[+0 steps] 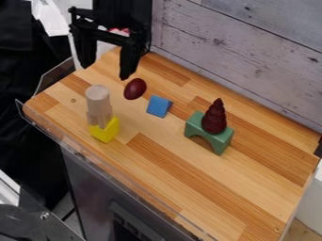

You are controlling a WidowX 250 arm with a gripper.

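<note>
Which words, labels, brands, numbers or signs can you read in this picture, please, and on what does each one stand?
None can be read.
The dark red egg shape, blue block, yellow block and green arch show no lettering.
Marks on the dark front below the tabletop are too small to make out.

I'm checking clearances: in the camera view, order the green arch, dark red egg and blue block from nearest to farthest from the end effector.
1. Dark red egg, just below and right of the end effector.
2. Blue block, right of the egg.
3. Green arch, farthest right.
</note>
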